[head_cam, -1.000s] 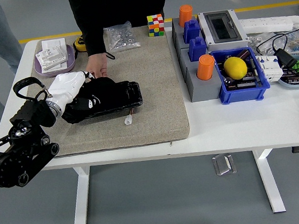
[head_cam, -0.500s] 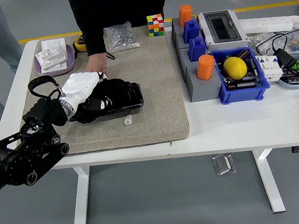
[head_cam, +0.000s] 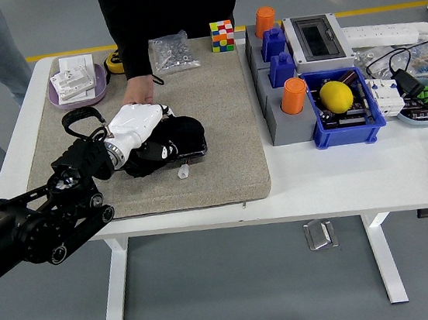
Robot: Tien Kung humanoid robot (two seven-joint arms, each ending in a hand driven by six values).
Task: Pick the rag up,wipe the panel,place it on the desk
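— Since a second ago the left hand (head_cam: 141, 126) has slid right along the panel (head_cam: 175, 147), carrying the rag (head_cam: 173, 134) with it.

— Is it gripping the rag?

— Its white fingers are curled down onto the black rag, pressing it against the panel. Both lie on the mat (head_cam: 216, 113), toward the table's (head_cam: 340, 172) left edge.

— And the person?

— A person's hand (head_cam: 139, 88) rests on the mat just behind the panel, at the far edge.

— Anything else nearby?

— A colour cube (head_cam: 223, 35) sits at the far edge, and a lemon (head_cam: 337, 96) lies in a blue bin (head_cam: 347, 132) toward the right edge. The right hand is out of sight.
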